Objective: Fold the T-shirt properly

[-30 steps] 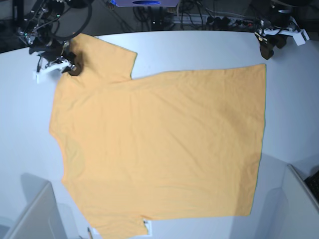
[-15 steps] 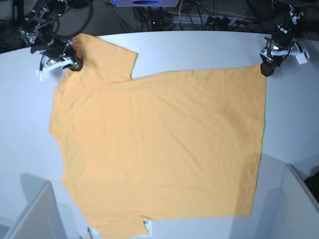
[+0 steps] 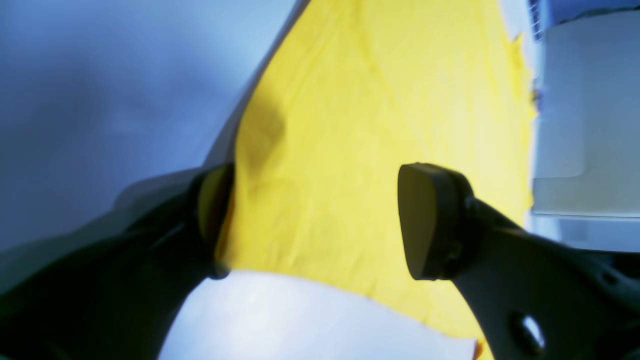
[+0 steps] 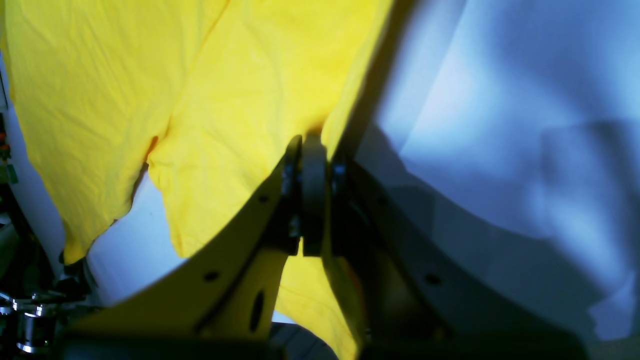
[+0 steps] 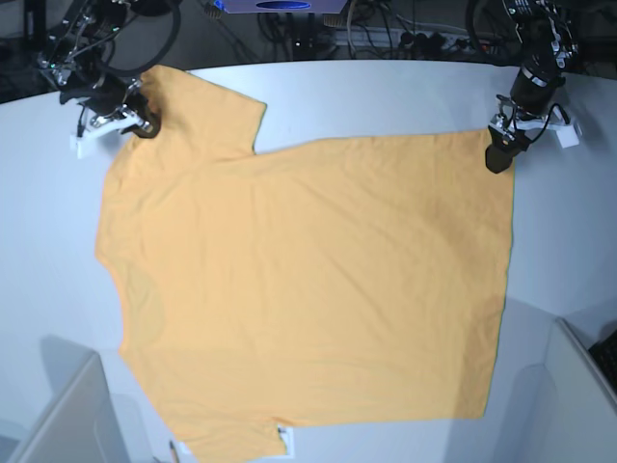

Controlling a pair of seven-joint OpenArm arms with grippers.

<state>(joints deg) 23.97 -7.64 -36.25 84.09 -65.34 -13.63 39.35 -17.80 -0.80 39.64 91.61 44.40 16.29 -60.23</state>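
Observation:
The light-orange T-shirt (image 5: 308, 280) lies spread flat on the white table (image 5: 386, 96), plain side up, neck end at the left and hem at the right. My right gripper (image 5: 140, 123) is at the far-left shoulder, beside the sleeve. In the right wrist view it (image 4: 310, 150) is shut, and the T-shirt's (image 4: 225, 100) edge runs into its tips. My left gripper (image 5: 498, 156) hangs over the far-right hem corner. It (image 3: 320, 220) stands open, with one finger at the fabric's (image 3: 380, 100) edge and the other over the cloth.
Grey bins stand at the front left (image 5: 58, 415) and front right (image 5: 578, 395) corners; one bin (image 3: 575, 125) shows past the shirt in the left wrist view. Cables and equipment (image 5: 405, 39) line the table's back edge.
My left gripper has moved from just beyond the shirt's far-right corner down and inward onto the hem corner. My right gripper has closed at the shoulder edge and shifted slightly.

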